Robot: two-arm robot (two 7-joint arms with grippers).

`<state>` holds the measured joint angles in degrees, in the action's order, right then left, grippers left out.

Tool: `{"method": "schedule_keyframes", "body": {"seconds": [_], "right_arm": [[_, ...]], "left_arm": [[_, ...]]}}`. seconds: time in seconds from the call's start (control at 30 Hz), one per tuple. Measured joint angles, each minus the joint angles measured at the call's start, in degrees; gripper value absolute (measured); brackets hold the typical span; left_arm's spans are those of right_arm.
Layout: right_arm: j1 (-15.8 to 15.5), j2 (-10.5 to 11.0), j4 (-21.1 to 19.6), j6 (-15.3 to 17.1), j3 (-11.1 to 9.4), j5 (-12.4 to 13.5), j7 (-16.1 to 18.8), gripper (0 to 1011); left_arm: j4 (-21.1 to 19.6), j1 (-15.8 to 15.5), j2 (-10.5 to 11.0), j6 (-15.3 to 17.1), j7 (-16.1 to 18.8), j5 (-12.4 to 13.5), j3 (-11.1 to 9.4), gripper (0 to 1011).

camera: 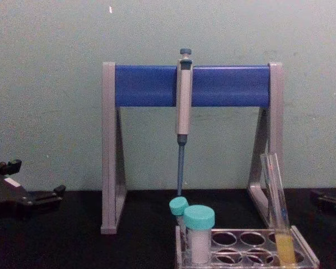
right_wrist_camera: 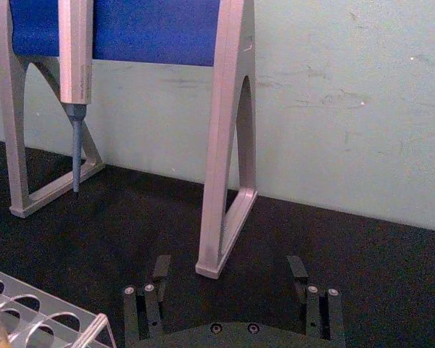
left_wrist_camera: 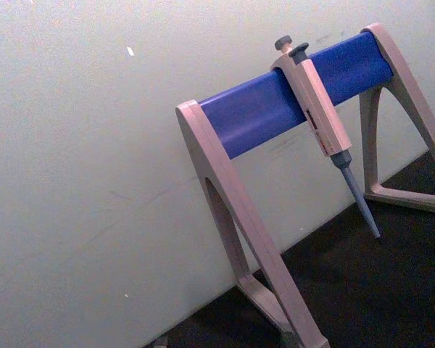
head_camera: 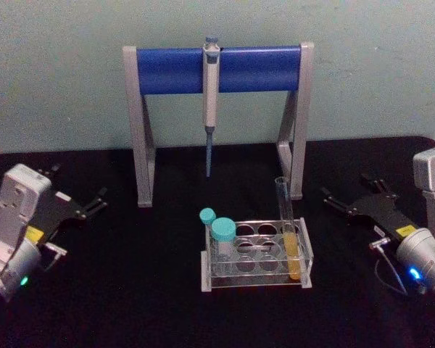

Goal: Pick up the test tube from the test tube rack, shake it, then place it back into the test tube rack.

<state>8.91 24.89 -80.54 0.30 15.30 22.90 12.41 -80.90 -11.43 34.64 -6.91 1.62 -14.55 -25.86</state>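
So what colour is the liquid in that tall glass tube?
Yellow-orange, filling the lower part of the test tube; the head view shows it best.

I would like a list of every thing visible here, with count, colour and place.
test tube: 1, clear with yellow-orange liquid, right end of the rack
test tube rack: 1, clear, table centre
capped tubes: 2, teal caps, left end of the rack
pipette stand: 1, grey and blue, behind the rack
pipette: 1, grey-blue, hanging on the stand
table: 1, black
left pincer: 1, black, left of the table, open
right pincer: 1, black, right of the table, open
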Motion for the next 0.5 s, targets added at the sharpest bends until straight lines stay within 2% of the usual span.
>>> {"method": "schedule_keyframes", "body": {"seconds": [0.5], "right_arm": [[0.0,0.0,0.0,0.0,0.0,0.0,0.0,1000]], "left_arm": [[0.0,0.0,0.0,0.0,0.0,0.0,0.0,1001]]}}
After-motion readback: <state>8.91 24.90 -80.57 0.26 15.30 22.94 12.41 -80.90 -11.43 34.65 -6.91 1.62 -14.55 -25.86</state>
